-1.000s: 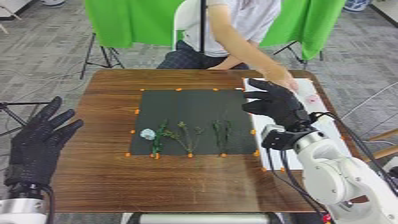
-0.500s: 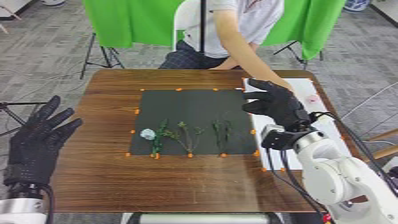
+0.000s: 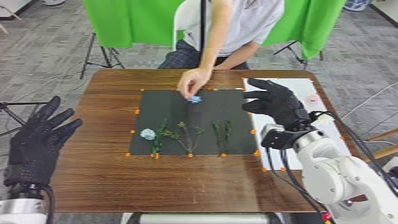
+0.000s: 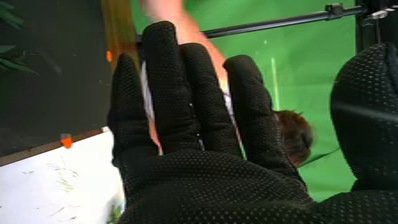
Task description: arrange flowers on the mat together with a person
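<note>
On the dark mat, a person's hand holds a small blue flower near the far edge. Toward the mat's near edge lie a pale blue flower with a green stem, a branching green sprig and thin green stems. My right hand is over the white sheet's left part, right of the mat, fingers extended and holding nothing. In the right wrist view the right hand has straight, slightly spread fingers. My left hand is left of the mat at the table's left edge, its fingers straight and spread.
A white sheet with a pink flower near its far right side lies along the table's right. Orange markers line the mat and sheet. The wooden table extends around the mat, and the person sits at its far side.
The person's hand has moved from the white sheet leftward to the far part of the mat, with the small blue flower now at its fingertips. Both my hands have stayed still.
</note>
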{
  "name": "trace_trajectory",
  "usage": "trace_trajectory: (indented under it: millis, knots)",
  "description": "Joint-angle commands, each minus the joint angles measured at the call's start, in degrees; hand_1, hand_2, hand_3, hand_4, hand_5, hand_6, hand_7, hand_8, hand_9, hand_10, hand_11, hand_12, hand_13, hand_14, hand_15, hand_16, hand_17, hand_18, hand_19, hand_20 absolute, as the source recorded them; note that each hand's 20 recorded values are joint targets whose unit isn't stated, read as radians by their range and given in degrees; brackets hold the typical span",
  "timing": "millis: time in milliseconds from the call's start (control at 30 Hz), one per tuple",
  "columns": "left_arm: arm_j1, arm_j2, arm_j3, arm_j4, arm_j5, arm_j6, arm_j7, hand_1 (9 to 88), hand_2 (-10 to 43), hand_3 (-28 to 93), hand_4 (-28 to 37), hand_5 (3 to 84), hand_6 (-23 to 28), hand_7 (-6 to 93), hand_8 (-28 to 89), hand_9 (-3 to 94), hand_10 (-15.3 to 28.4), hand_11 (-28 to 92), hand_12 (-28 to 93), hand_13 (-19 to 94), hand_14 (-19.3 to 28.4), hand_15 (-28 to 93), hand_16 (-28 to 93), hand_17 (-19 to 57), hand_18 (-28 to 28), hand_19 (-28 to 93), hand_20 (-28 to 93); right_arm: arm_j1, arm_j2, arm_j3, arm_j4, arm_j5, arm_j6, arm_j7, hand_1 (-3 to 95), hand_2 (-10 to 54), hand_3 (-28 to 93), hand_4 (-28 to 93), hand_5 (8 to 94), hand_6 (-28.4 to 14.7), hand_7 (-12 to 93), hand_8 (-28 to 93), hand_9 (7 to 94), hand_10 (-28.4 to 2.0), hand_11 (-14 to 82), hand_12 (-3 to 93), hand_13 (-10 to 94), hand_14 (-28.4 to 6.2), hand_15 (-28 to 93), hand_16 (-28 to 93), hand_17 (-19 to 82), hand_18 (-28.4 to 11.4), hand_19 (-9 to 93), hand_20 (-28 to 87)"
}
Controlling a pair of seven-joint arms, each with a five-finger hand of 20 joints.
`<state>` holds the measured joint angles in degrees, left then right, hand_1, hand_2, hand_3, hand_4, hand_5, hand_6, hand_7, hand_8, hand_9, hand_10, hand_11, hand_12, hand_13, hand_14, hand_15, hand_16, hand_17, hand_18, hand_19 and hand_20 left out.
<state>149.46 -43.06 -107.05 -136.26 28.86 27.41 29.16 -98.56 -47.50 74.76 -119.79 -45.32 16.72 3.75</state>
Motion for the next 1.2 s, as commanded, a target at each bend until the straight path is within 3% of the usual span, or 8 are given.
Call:
trace_trajectory:
  millis: [33, 400, 533, 600, 633, 967, 1133, 1200]
  knots:
    - [0.1, -1.13, 0.41, 0.01, 0.98, -0.13, -1.49, 20.3, 7.8, 74, -25.7, 30.2, 4.7, 10.2, -8, 29.1, 15.0, 19, 12, 20, 21.5, 44, -5, -10.6, 17.4, 36, 15, -0.38, 0.18, 0.06, -0.23, 0.02, 0.79, -0.23, 25.0, -1.2, 74, -26, 46.3, -2.4, 17, -12, 50.5, -19.0, 18.3, 16.4, 46, -17.9, 48, 12, 13, -24.6, 54, 16]
    - [-0.7, -2.59, 0.44, -0.05, 2.44, -0.95, -2.98, 20.3, 7.8, 74, -25.6, 30.2, 4.7, 10.2, -8, 29.1, 15.0, 19, 12, 20, 21.5, 44, -5, -10.6, 17.4, 36, 15, -0.61, -0.31, 0.48, -0.25, -0.49, 0.6, 0.23, 25.1, -1.1, 74, -26, 46.4, -2.4, 17, -12, 50.6, -18.9, 18.4, 16.4, 46, -17.8, 48, 12, 13, -24.5, 54, 16]
    - [-0.19, -2.14, 0.29, -0.17, 1.94, -0.62, -2.4, 20.4, 7.8, 74, -25.5, 30.2, 4.7, 10.1, -8, 29.1, 15.1, 19, 12, 20, 21.5, 44, -5, -10.6, 17.4, 36, 15, -0.61, -0.51, 0.59, -0.16, -0.53, 0.2, 0.38, 25.1, -1.1, 74, -26, 46.4, -2.4, 17, -12, 50.7, -19.0, 18.5, 16.4, 46, -17.9, 48, 12, 13, -24.5, 54, 16]
    - [-0.6, -2.55, 0.35, -0.13, 2.36, -0.84, -2.97, 20.4, 7.8, 74, -25.5, 30.2, 4.7, 10.1, -8, 29.2, 15.1, 19, 12, 20, 21.5, 44, -5, -10.6, 17.4, 36, 15, -0.69, -0.29, 0.6, -0.22, -0.51, 0.34, 0.32, 25.1, -1.0, 74, -26, 46.4, -2.4, 17, -12, 50.7, -19.0, 18.4, 16.3, 46, -17.9, 48, 12, 13, -24.5, 54, 16]
    - [-0.3, -1.79, 0.43, -0.1, 1.72, -0.5, -2.22, 20.4, 7.8, 74, -25.5, 30.2, 4.7, 10.1, -8, 29.2, 15.2, 19, 12, 20, 21.5, 44, -5, -10.6, 17.4, 36, 15, -0.75, -0.06, 0.53, -0.25, -0.31, 0.51, 0.11, 25.1, -1.0, 74, -26, 46.4, -2.4, 17, -12, 50.7, -19.0, 18.4, 16.3, 46, -17.9, 48, 12, 13, -24.5, 54, 16]
    - [-0.01, -1.54, 0.43, -0.13, 1.49, -0.31, -1.88, 20.4, 7.8, 74, -25.4, 30.3, 4.7, 10.2, -8, 29.1, 15.0, 18, 12, 20, 21.5, 44, -5, -10.6, 17.4, 36, 15, -0.9, -0.37, 0.95, -0.31, -0.98, 0.23, 0.48, 25.0, -1.1, 74, -26, 46.3, -2.4, 17, -12, 50.7, -19.0, 18.3, 16.4, 46, -17.9, 48, 12, 13, -24.5, 54, 16]
    - [0.33, -0.44, 0.43, -0.12, 0.46, 0.16, -0.91, 20.5, 7.8, 74, -25.4, 30.3, 4.7, 10.1, -8, 29.0, 15.0, 19, 12, 20, 21.5, 44, -5, -10.6, 17.5, 36, 15, -1.16, -0.36, 1.19, -0.46, -1.33, 0.18, 0.59, 25.1, -1.1, 74, -26, 46.3, -2.5, 17, -12, 50.6, -19.0, 18.3, 16.4, 46, -17.8, 48, 12, 13, -24.5, 54, 16]
    - [-0.04, -0.93, 0.44, -0.14, 1.03, 0.09, -1.64, 20.6, 7.8, 74, -25.4, 30.3, 4.8, 10.2, -8, 29.0, 15.0, 19, 12, 20, 21.5, 44, -5, -10.5, 17.5, 36, 15, -0.99, -0.02, 0.9, -0.62, -2.1, 1.14, 0.7, 25.1, -1.1, 74, -26, 46.3, -2.5, 17, -12, 50.6, -19.0, 18.3, 16.4, 46, -17.8, 48, 12, 13, -24.6, 54, 16]
